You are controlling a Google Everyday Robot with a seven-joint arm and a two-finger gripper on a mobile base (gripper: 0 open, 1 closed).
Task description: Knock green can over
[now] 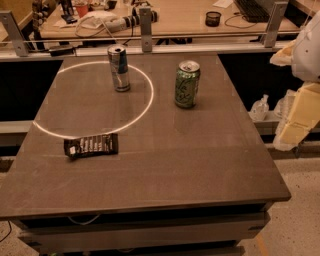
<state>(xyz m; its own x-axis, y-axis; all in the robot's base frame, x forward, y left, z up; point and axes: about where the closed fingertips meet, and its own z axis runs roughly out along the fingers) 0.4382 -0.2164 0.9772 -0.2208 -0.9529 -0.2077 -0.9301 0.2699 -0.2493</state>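
While the gripper (pixel 299 117) sits off the right side of the desk (pixel 165 175), level with its middle depth, nearest item on the desk top is a dark snack wrapper (pixel 91 145), lying flat at front left, its far edge meeting the near arc of a pale light ring (pixel 150 100) cast on the surface. Gripper reads only as a pale cream mass cut by the right edge of the view; cannot tell whether it is spread or pressed together. It touches nothing and is well apart from both cans. A small clear bottle (pixel 260 107) sits low, past the desk's right edge, between desk and gripper. Further back, green can (pixel 187 84) stands upright, right of centre, just outside the ring, silver top with pull tab facing up. Slim silver-and-blue can (pixel 119 68) stands upright a bit farther back and to the left, inside the ring. Behind the desk: metal rail (pixel 145 37) with brackets, then a bench with cables, a dark round cup (pixel 213 18) and a keyboard (pixel 255 9).
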